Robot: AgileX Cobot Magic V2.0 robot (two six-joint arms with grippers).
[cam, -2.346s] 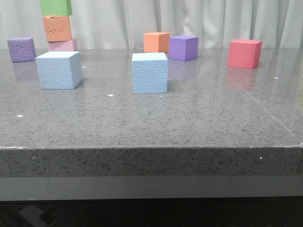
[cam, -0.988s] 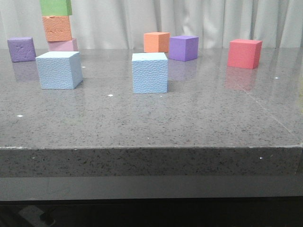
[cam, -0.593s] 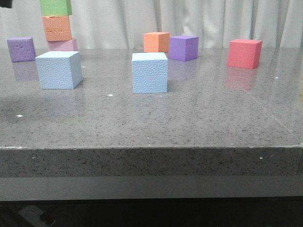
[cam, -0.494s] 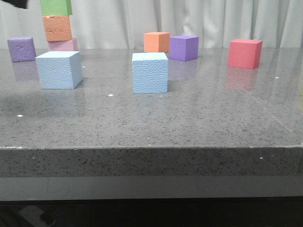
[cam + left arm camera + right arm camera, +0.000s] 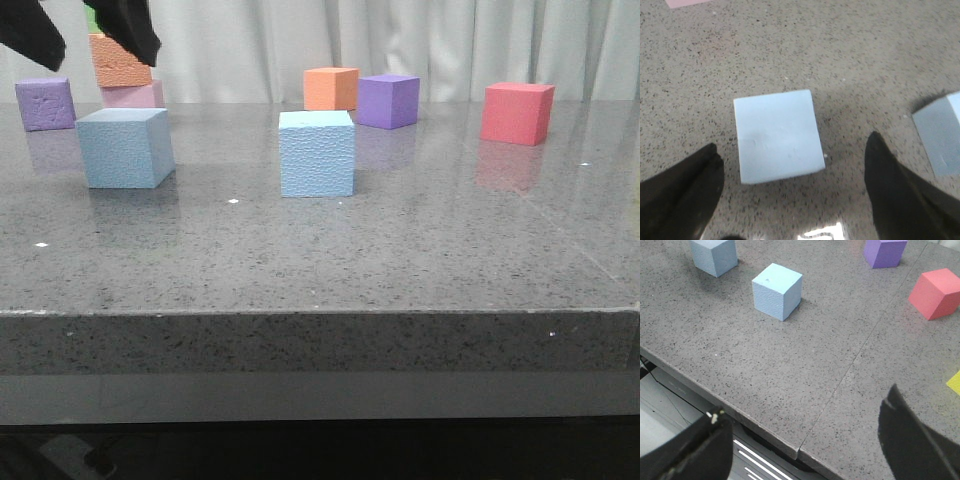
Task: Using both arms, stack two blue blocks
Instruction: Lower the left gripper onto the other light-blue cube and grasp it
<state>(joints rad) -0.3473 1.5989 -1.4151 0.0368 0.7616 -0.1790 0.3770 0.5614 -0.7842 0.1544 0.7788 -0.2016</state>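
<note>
Below the spread left tool point(image 5: 790, 195), untouched, one blue block point(image 5: 777, 135).

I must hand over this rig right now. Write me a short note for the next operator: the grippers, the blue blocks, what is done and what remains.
Left gripper: open, holding nothing, above the left blue block, fingers on either side of it but not touching.
Right gripper: open, holding nothing, near the front edge of the table, away from both blocks.
Blocks: the left blue block stands on the table at the left; the other blue block stands apart from it near the middle. Both rest upright on the table.
Done: nothing gripped, nothing stacked.
Left: grasp one blue block, put it on the other and release.
</note>
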